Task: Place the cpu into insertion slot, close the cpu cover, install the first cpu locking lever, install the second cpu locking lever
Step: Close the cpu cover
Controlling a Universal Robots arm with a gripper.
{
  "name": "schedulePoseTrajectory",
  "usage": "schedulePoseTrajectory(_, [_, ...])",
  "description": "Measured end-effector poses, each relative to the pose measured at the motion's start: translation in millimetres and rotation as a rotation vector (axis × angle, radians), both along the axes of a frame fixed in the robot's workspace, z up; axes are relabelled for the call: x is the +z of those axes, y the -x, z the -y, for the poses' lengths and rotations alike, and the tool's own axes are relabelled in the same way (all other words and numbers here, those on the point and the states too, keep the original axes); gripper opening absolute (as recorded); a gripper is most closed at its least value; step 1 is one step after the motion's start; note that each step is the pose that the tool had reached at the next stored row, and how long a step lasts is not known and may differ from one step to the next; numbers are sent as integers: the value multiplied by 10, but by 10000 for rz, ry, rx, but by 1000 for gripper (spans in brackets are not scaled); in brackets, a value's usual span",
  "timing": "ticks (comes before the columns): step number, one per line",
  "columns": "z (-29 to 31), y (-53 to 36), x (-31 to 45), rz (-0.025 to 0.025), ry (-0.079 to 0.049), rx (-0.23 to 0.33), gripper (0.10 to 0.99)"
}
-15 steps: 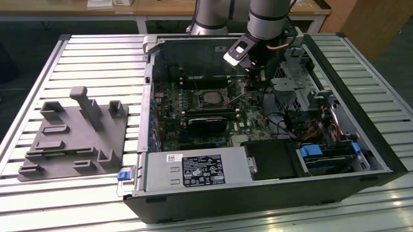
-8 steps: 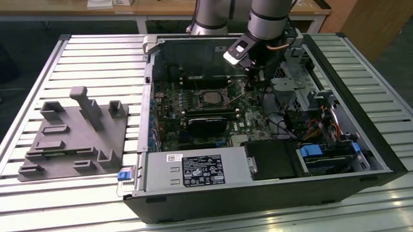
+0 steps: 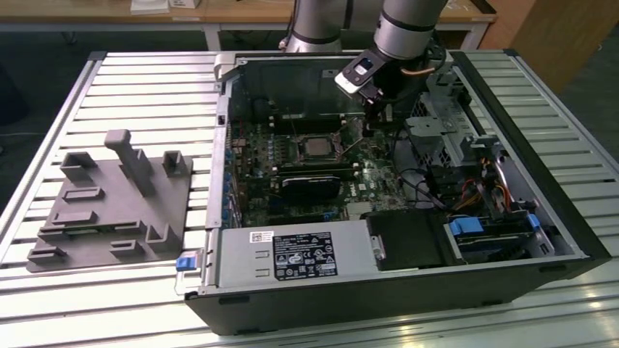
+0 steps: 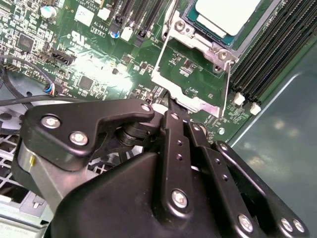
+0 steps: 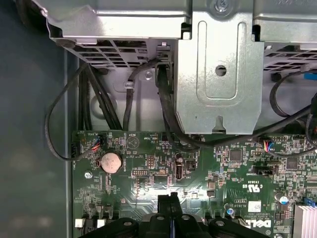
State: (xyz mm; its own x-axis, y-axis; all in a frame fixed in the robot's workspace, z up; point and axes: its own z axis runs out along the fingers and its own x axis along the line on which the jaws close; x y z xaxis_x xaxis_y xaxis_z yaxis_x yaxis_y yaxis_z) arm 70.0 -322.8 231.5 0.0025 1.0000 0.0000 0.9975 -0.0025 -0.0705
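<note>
1. Chip (image 4: 228, 12) lies flat in the socket (image 4: 203, 42) on the green board (image 4: 99, 64), silver top up.
2. Cover (image 4: 205, 104) is swung open off the chip. It stands tilted beside the socket, and the board shows through its square cut-out.
3. Gripper (image 4: 171, 104) reaches down into the open computer case (image 3: 290, 80), just beside the chip. Its fingertips sit at the cover's free edge.
4. Jaws are closed together with hardly a gap. They do not pinch the cover's edge; whether they touch it, I cannot tell.
5. Long black memory slots (image 4: 267, 54) run alongside the socket.
6. Grey holder (image 3: 106, 210) rests on the slatted table (image 3: 145, 87), at the exterior view's left of the case and well apart from the gripper.
</note>
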Motion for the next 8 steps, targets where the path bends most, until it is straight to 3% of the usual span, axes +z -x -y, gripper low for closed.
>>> schedulePoseTrajectory(5, [0,11,0,-9,-1,2,106])
schedulePoseTrajectory(8, [0,62,0,3,-1,2,106])
